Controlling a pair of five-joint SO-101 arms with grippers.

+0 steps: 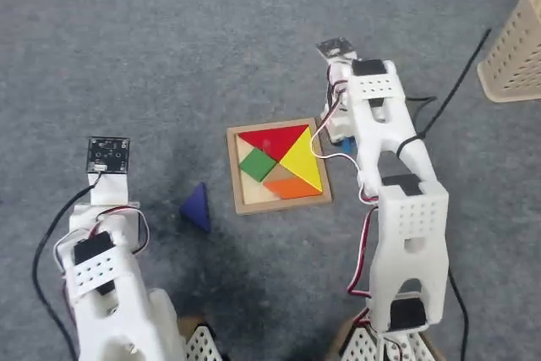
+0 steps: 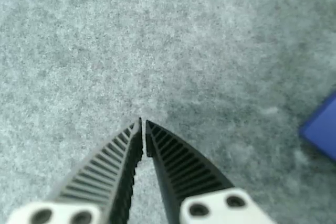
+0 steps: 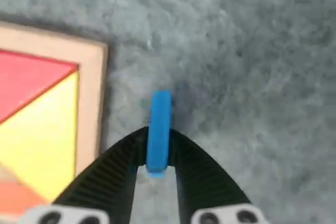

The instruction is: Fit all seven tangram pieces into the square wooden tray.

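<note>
Two pieces are outside the tray [image 1: 283, 205]: right jaws pinch the blue piece [image 3: 159, 129] edgewise for slotting in; left jaws closed, empty.

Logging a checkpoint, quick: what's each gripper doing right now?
Left gripper: shut, empty.
Right gripper: shut on a blue piece.
</note>
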